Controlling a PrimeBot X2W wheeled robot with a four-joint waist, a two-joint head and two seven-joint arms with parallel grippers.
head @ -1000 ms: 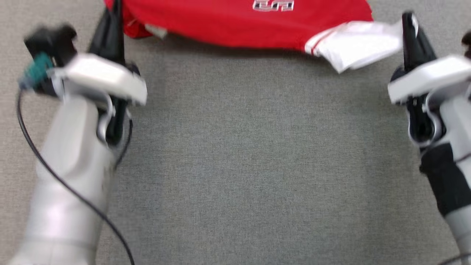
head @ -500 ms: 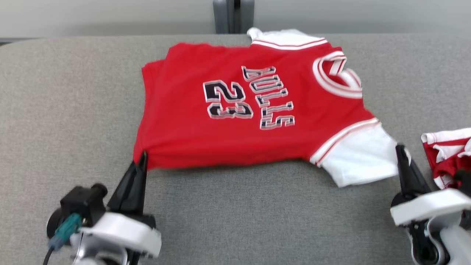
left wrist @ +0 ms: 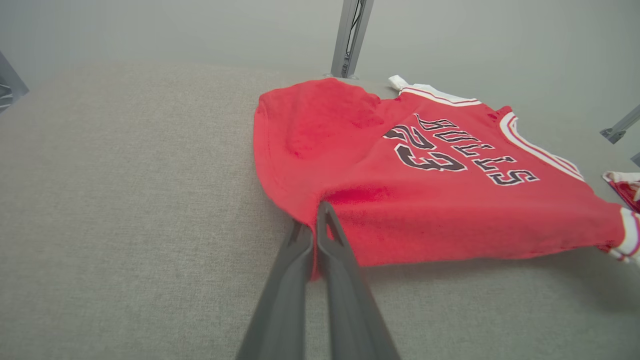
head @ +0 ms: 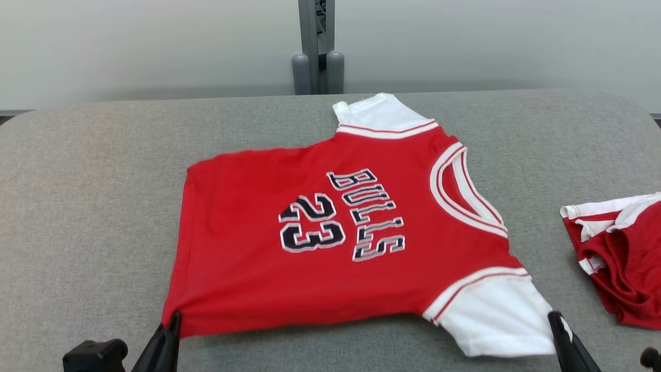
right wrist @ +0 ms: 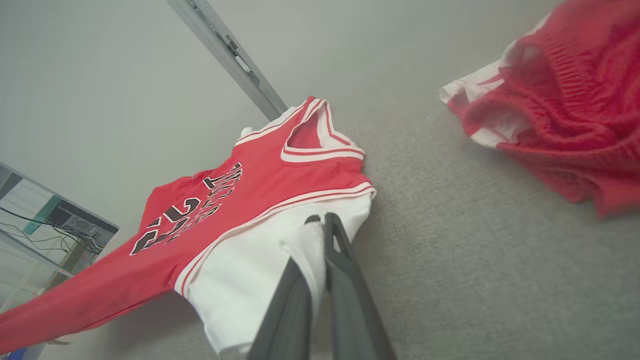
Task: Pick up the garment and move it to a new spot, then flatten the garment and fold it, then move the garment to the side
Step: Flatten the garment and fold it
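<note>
The left tool (head: pixel 174 320) is pressed shut on the near hem corner of the shirt (head: pixel 310 268). The right tool (head: pixel 556 319) is pressed shut on the shirt's near sleeve (head: pixel 496 320), the white one. The 2 tools sit at the 2 ends of the shirt's near edge, well apart from each other. That near edge hangs a little above the table (head: pixel 77 217), with a shadow under it.

The rest of the shirt lies on the table and spreads away from both tools. Its long way runs side to side, with the hem on the left and the neck hole on the right. The 23 faces up.

The far sleeve (head: pixel 377 111) pokes out at the shirt's far edge, close to a gray post (head: pixel 315 51). Red shorts (head: pixel 619 263) lie crumpled to the right of the shirt, not touching it.

I think the shirt is being laid out flat. Each tool is nearest its own corner, so both should move together the same way to keep the near edge tight.
</note>
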